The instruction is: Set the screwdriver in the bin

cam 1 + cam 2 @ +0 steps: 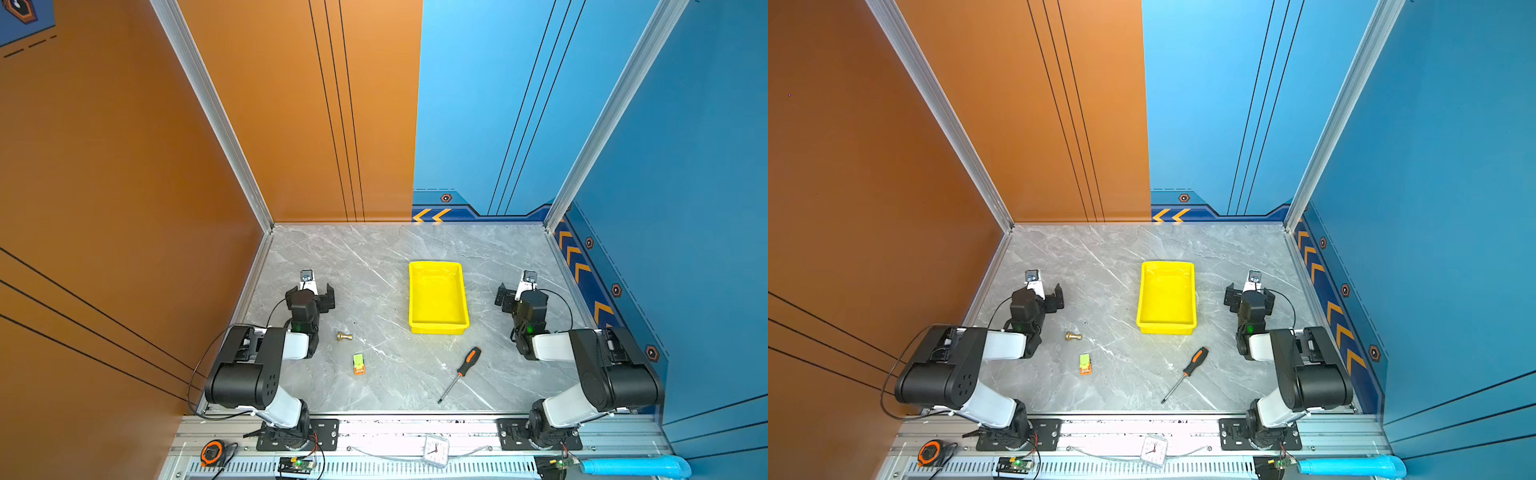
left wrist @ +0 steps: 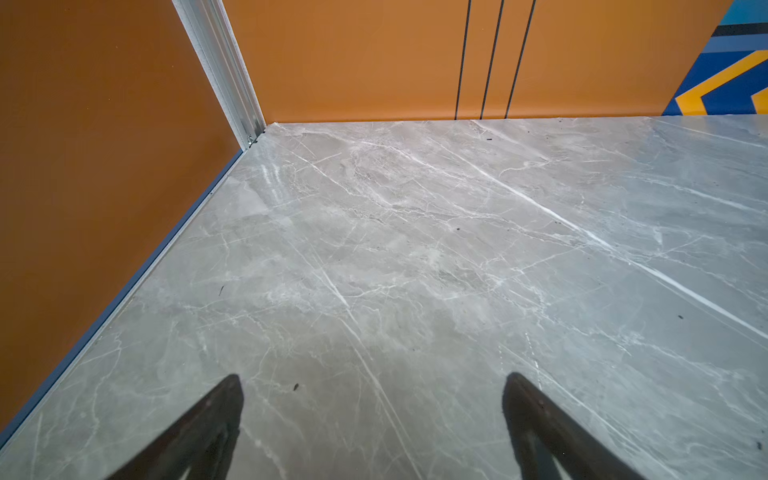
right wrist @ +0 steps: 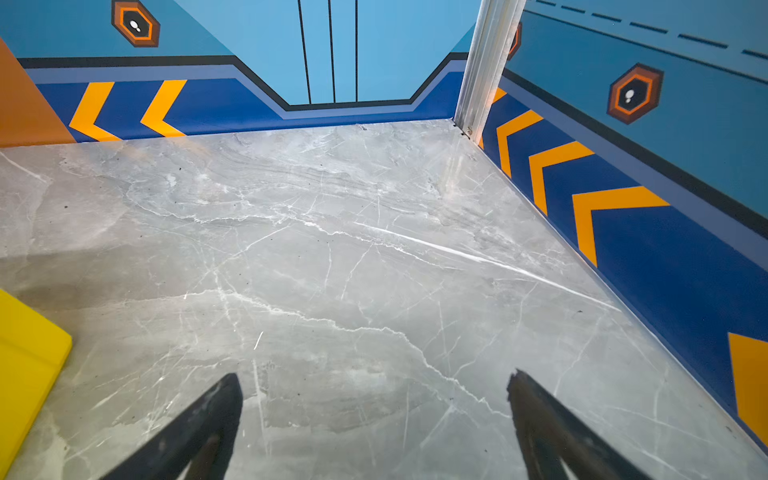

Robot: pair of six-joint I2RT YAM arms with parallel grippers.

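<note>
1. Plainly, the screwdriver (image 1: 460, 372) is slim, with a black-and-orange handle and a long, thin dark shaft.
2. It lies flat on the bench (image 1: 365, 266), near the yellow bin (image 1: 437, 331) but not touching it.
3. Its long axis runs diagonally: the handle points toward the bin's near right corner, the tip toward the bench's front edge.
4. The left gripper (image 2: 372, 382) and right gripper (image 3: 374, 378) both gape wide, holding nothing.

the left arm (image 1: 243, 374) and the right arm (image 1: 615, 374) are both chunky and black with white tube parts, a thin black cable (image 1: 198, 365), a tiny green light (image 1: 297, 328), and a black base plate (image 1: 326, 434) with silver screws.
</note>
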